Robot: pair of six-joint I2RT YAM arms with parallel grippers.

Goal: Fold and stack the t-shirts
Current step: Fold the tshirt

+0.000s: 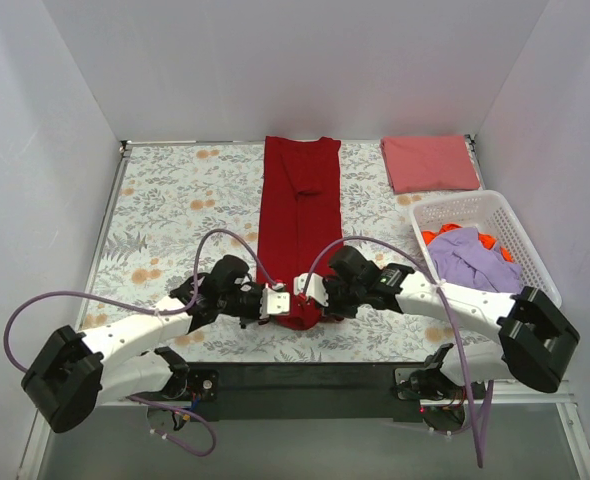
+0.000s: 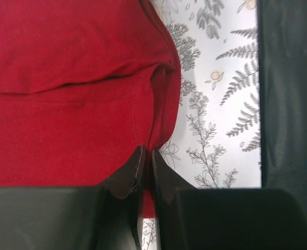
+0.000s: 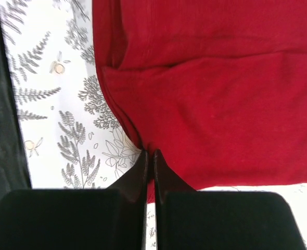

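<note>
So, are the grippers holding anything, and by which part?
Both pinch the crimson t-shirt at its near end: the left gripper at one side edge, the right gripper at the other.

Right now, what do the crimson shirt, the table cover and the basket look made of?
Crimson t-shirt: soft knit fabric, likely cotton jersey. It is matte, with a stitched hem line and soft folds in the wrist views.
Table cover: apparently thin printed cloth, flat and matte, with a grey fern and orange flower print.
Basket: probably white moulded plastic; its lattice walls hold their shape.
</note>
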